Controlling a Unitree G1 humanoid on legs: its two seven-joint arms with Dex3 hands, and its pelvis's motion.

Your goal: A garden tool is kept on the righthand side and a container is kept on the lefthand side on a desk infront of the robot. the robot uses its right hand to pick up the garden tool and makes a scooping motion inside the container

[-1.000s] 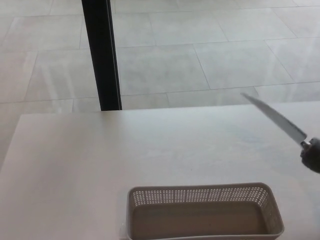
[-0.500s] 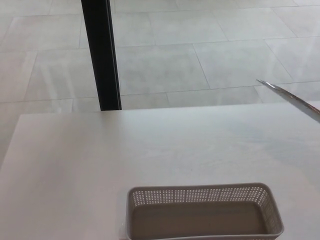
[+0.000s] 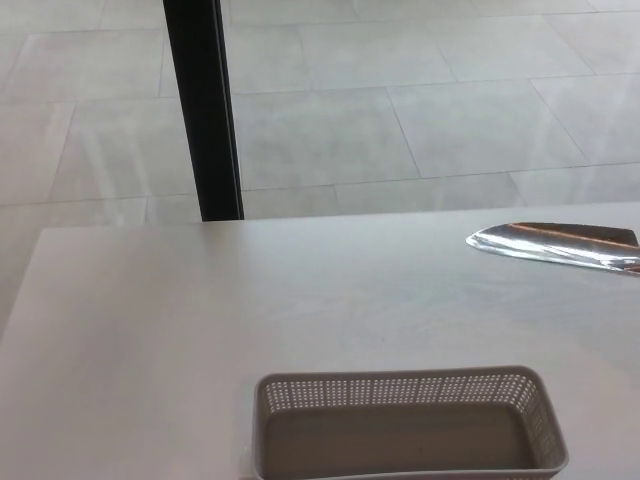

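The shiny metal blade of the garden tool reaches in from the right edge of the head view, its broad face turned up and its tip pointing left, above the far right part of the desk. Its handle and whatever holds it lie outside the picture. The grey perforated container sits at the bottom centre of the desk, and nothing shows inside it. The blade is well beyond and to the right of the container. Neither hand shows.
The white desk fills the lower part of the view. A black vertical post stands behind its far edge at the left. Pale floor tiles lie beyond.
The tool's dark handle, seen at the right edge a second ago, has gone out of view. The blade swung from a thin, tilted edge-on line to a nearly level, face-up position.
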